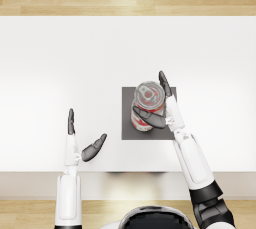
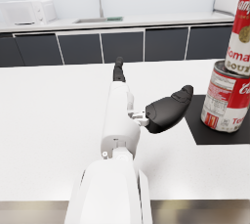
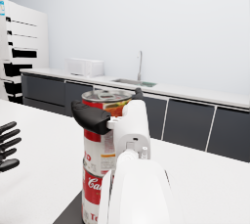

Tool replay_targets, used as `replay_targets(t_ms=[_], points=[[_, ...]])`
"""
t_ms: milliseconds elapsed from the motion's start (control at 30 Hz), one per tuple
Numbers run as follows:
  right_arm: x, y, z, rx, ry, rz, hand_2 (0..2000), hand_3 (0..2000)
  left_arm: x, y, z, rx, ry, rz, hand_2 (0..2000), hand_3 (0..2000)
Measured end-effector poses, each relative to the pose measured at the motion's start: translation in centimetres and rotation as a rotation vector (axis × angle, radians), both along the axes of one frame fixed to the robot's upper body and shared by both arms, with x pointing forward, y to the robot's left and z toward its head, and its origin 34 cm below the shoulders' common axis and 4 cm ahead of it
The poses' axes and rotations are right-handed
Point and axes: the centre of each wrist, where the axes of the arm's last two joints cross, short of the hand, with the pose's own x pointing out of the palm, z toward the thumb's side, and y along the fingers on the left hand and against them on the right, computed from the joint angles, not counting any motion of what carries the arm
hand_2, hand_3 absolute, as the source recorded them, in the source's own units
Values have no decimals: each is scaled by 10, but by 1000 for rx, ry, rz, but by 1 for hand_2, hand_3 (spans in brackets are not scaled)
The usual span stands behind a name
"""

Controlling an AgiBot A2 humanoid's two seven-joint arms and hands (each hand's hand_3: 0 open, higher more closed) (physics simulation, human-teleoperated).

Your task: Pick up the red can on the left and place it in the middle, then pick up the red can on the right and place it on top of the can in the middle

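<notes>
Stage: second can being set on the first; the stack is looking nearly made but the hold is not yet let go.
Upper red can (image 1: 149, 95): it is sitting in the right hand (image 1: 161, 113), directly above the lower red can (image 1: 139, 119), which is standing upright on the dark mat (image 1: 128, 128) at the middle of the white table (image 1: 50, 73). In the left wrist view the upper can (image 2: 241, 32) is appearing to rest on the lower can's (image 2: 227, 98) rim, shifted slightly to one side; whether it is fully seated I cannot tell.
Handling: rigid metal cans with smooth paper labels, likely weighty if full, and probably slippery under a loose hold. The straight side wall around mid-height is looking like the sensible place to grip; the narrow rim-on-rim footing is making the stack likely to topple if nudged sideways.
Right hand pose: it is wrapping the upper can, thumb (image 3: 92, 116) crossing the near side and fingers reaching round the far side, forearm rising from below.
Left hand (image 1: 82, 140): it is holding nothing, fingers straight and thumb spread wide, hovering over bare table well apart from the mat.
</notes>
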Motion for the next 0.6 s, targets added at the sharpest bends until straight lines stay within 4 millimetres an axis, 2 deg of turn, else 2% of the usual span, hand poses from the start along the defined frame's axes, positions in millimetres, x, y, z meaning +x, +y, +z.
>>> replay_targets(t_ms=[200, 367, 467, 600], points=[[-17, -6, 35, 85, -131, -12, 0, 0, -1, -5, 7, -4, -29, -17, 0, 0], [-35, -15, 64, 155, -252, -19, 0, 0, -4, -10, 22, -7, -86, -29, 0, 0], [-47, -26, 80, 199, -327, -40, 0, 0, -3, -8, 38, -8, -147, -21, 0, 0], [-62, -50, 95, 257, -411, -112, 0, 0, -2, 2, 63, 0, -246, 17, 0, 0]])
